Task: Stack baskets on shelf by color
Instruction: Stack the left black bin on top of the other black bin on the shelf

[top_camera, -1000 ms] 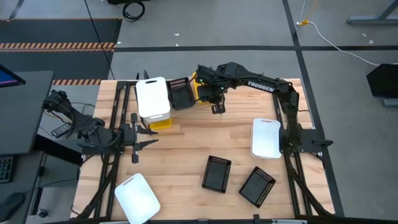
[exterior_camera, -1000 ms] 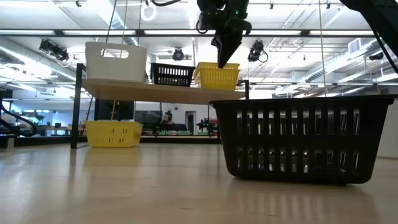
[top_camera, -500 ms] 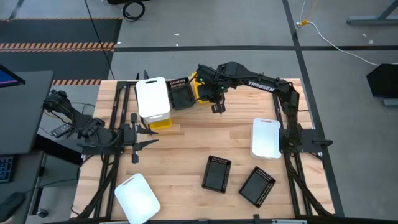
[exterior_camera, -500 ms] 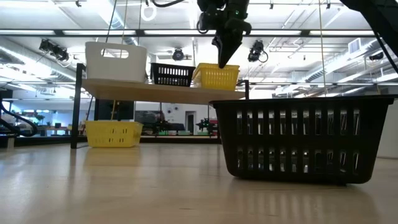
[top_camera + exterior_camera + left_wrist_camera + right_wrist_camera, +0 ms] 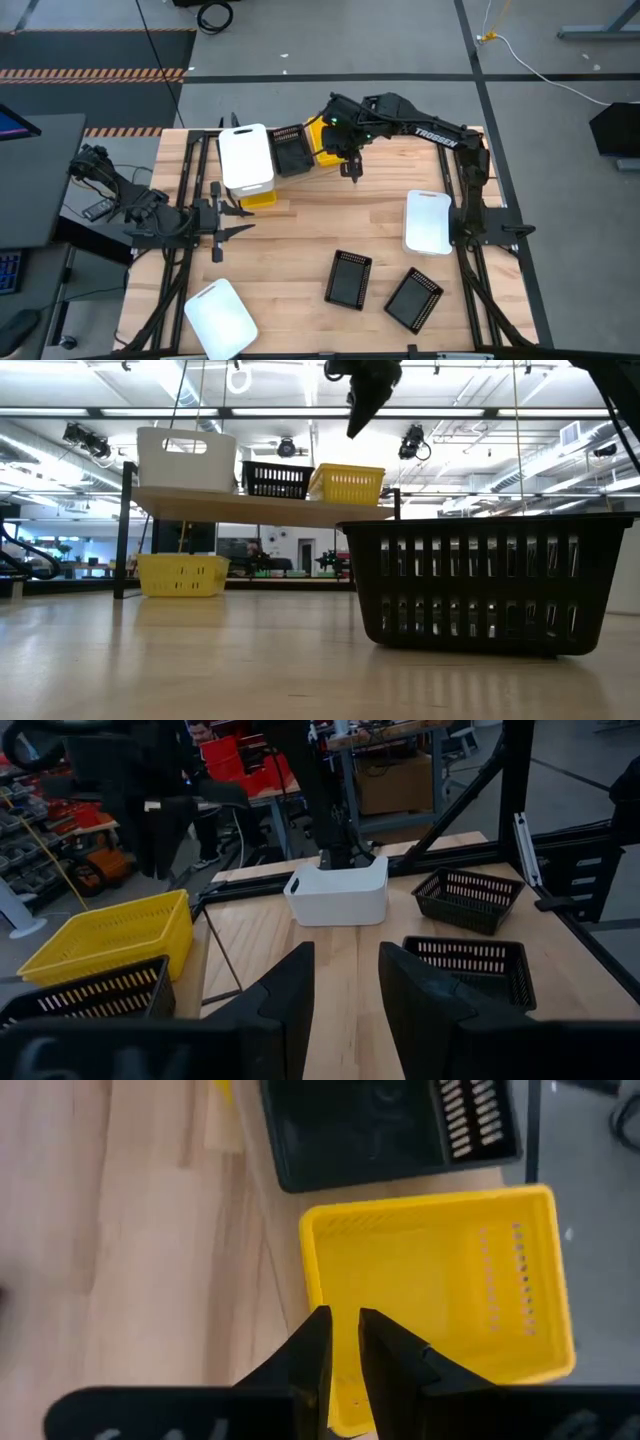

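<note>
The shelf (image 5: 260, 508) stands at the table's far left and carries a white basket (image 5: 245, 158), a black basket (image 5: 290, 150) and a yellow basket (image 5: 325, 140) side by side, each resting on its base. My right gripper (image 5: 352, 428) hangs above the yellow basket (image 5: 440, 1280), near its near right corner, clear of its rim. It points steeply down, and its fingers are a narrow gap apart with nothing between them. My left gripper (image 5: 342, 990) waits open at the table's left edge, holding nothing.
A second yellow basket (image 5: 182, 574) sits on the table under the shelf. A white basket (image 5: 428, 222) lies at the right, another white one (image 5: 222, 318) at the near left, and two black baskets (image 5: 349, 278) (image 5: 413, 298) lie near the front edge.
My right gripper has risen from the yellow basket's rim to well above it. The yellow basket stays in place on the shelf.
</note>
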